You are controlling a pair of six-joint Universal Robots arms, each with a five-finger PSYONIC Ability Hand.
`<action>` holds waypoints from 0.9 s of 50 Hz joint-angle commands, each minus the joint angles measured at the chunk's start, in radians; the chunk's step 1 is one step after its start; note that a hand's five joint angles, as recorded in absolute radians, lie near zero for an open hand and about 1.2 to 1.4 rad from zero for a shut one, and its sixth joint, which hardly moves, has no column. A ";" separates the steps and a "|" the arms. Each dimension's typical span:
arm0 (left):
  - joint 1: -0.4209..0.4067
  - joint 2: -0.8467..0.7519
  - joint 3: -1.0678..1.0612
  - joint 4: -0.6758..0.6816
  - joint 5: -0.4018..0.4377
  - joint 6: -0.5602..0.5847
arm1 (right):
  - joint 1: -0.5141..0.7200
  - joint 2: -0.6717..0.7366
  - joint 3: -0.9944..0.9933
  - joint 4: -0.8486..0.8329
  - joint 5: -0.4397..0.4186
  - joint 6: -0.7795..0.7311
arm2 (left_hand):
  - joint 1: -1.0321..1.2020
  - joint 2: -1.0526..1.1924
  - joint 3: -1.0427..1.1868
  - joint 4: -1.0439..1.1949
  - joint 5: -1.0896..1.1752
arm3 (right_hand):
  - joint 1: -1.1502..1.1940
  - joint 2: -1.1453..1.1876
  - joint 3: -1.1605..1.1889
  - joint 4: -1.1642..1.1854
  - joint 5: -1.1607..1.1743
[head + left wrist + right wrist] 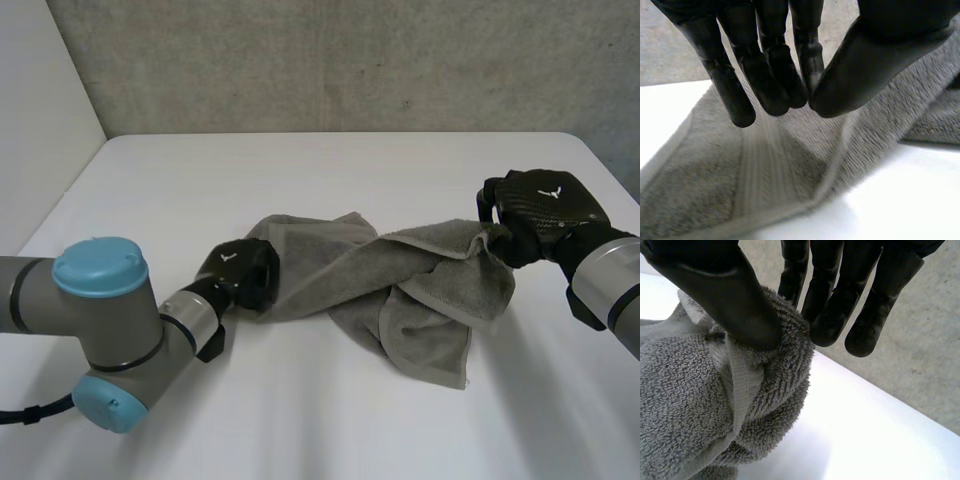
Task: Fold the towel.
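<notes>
Two black hands are holding a grey towel (pixel 400 290) on the white table (pixel 330 165).
The towel is lying crumpled in the middle of the frame and is reaching from one hand to the other. The left hand (pixel 245 272) is sitting at the towel's left end, a bit left of the middle of the frame. Its fingers (pixel 775 85) and thumb (pixel 860 70) are pinching the towel's edge. The right hand (pixel 540 215) is sitting at the right side of the frame and is holding the towel's right end a little above the table. Its thumb (pixel 735 300) is squeezing a fold of towel against its fingers (pixel 832 315).
</notes>
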 commanded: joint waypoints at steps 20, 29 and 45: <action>0.053 0.086 -0.079 -0.027 0.030 -0.008 | 0.002 0.166 0.018 -0.051 0.002 0.000 | -0.611 -0.624 -0.623 -0.623 -0.612 | 0.120 0.125 0.082 0.055 0.091; 0.029 0.081 -0.093 -0.024 0.079 -0.007 | -0.021 0.169 0.031 -0.098 0.006 -0.008 | -0.646 -0.659 -0.658 -0.658 -0.647 | 0.120 0.125 0.082 0.055 0.091; 0.021 -0.031 -0.013 -0.013 0.069 -0.002 | -0.053 0.207 0.026 -0.101 0.003 -0.016 | -0.620 -0.633 -0.631 -0.632 -0.621 | 0.120 0.125 0.082 0.055 0.091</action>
